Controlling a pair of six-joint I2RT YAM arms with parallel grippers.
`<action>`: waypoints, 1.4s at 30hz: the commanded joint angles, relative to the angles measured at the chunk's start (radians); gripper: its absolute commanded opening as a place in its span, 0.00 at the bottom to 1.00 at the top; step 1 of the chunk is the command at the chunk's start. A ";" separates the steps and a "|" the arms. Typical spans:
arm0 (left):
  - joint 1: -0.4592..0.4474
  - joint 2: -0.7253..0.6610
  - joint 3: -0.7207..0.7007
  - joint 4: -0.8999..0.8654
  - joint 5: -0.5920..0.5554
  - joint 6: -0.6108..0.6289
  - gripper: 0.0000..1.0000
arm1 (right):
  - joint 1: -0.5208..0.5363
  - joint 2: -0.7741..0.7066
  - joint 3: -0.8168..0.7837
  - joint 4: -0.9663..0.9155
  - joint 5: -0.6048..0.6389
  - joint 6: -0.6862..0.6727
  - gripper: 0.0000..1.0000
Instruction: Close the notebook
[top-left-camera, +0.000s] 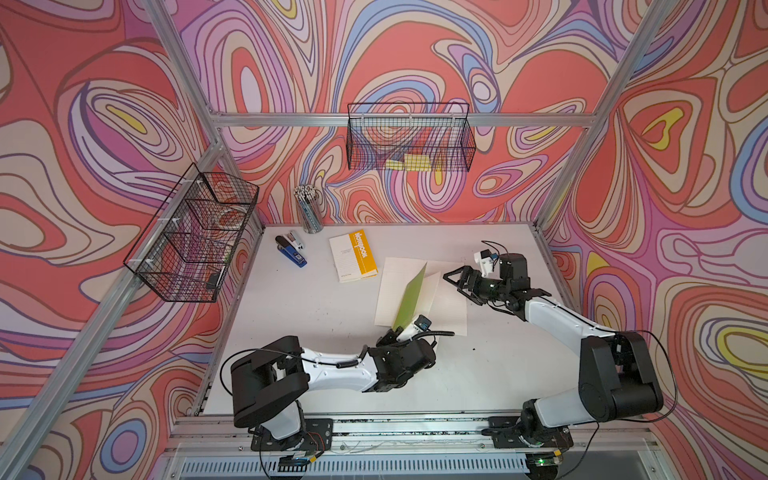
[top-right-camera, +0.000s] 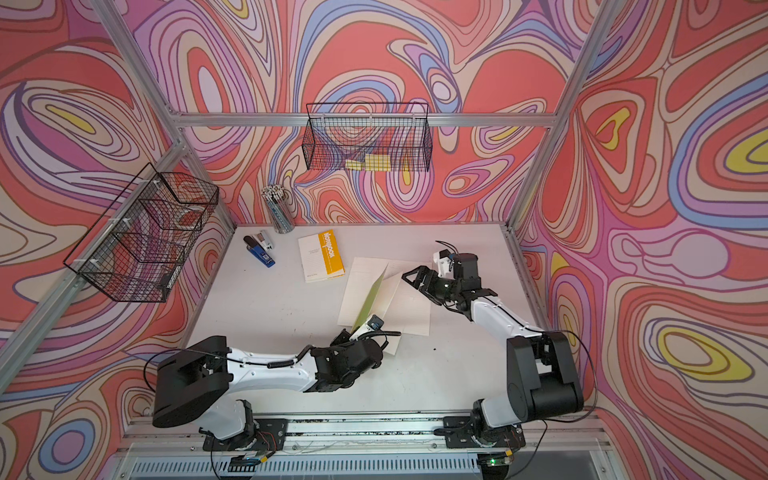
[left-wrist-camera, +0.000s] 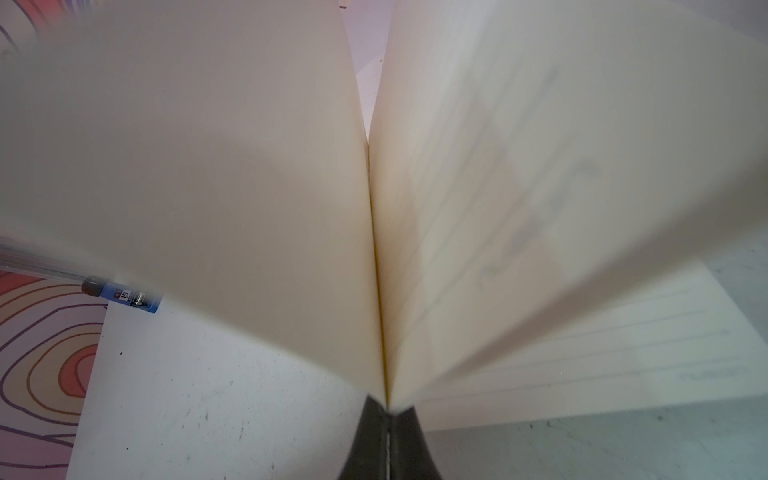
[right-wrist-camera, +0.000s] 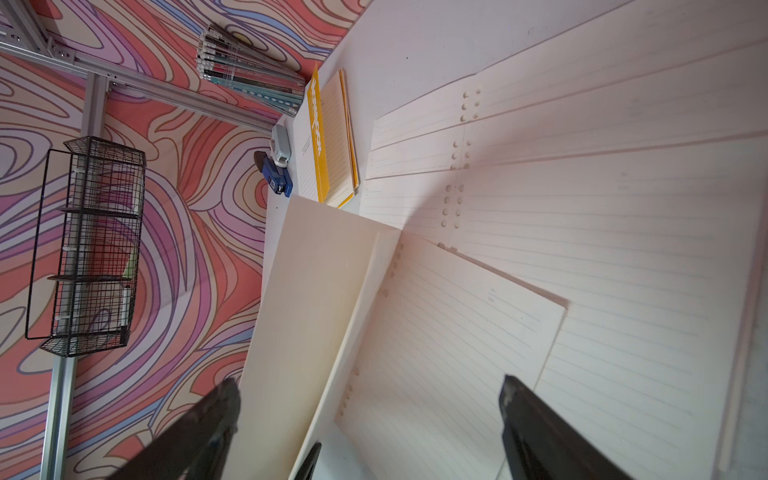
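Where the left fingers (left-wrist-camera: 387, 436) meet at the bottom centre of the left wrist view, they are pressed fully together on the lower edge of the green cover (top-left-camera: 411, 293), and 2 cream faces fan up and away on either side of the pinch, blurred by closeness. In both top views that cover stands nearly on edge, a thin green sliver running from the fingers, just below frame centre, up toward the middle of the notebook (top-left-camera: 442, 305). The notebook itself lies open on the white surface (top-left-camera: 299, 332), right of centre, its lined cream pages flat and slightly fanned, with punched holes along the spine showing in the right wrist view. The right fingers (top-left-camera: 456, 280) are spread wide and grip nothing. They sit over the notebook's upper right part in the top views, and in the right wrist view the 2 dark tips frame the lower part of the picture with lined pages between them. They do not touch the paper. Up and left of the notebook, just beside its top corner, lies a yellow pad (top-left-camera: 354, 257). Further left is a blue stapler (top-left-camera: 291, 250), and above these, against the back wall, stands a cup of pencils (top-left-camera: 308, 208). The back basket (top-left-camera: 409, 137), black wire, hangs in the upper centre with yellow notes (top-left-camera: 411, 162) inside, and the side basket (top-left-camera: 191, 237) hangs on the left wall.
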 joint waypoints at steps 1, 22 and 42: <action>-0.017 0.063 0.036 0.010 -0.004 0.074 0.00 | -0.001 0.004 0.021 0.008 -0.013 0.006 0.98; -0.112 0.341 0.222 -0.119 -0.015 0.202 0.00 | 0.016 -0.003 -0.023 0.093 -0.047 0.069 0.98; -0.120 0.352 0.285 -0.230 -0.024 0.083 0.00 | 0.115 0.010 -0.225 0.187 0.032 0.123 0.98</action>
